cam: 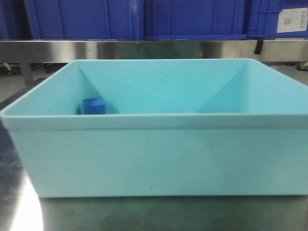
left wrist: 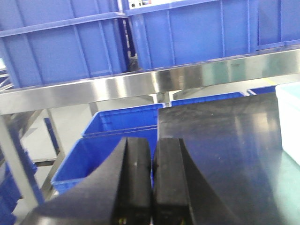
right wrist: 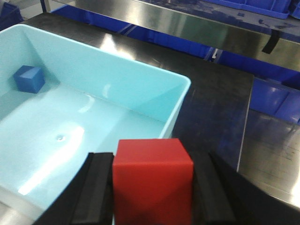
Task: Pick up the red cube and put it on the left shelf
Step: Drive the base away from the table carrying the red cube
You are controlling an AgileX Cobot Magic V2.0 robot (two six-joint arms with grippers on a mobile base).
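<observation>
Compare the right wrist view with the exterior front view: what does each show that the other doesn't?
Only the right wrist view shows the red cube, clamped in the right gripper. Only the front view shows the outer front wall of the teal bin and a white label on a blue crate behind it. Both show the bin's inside, with the blue cube near a corner, and the steel rail beyond.
</observation>
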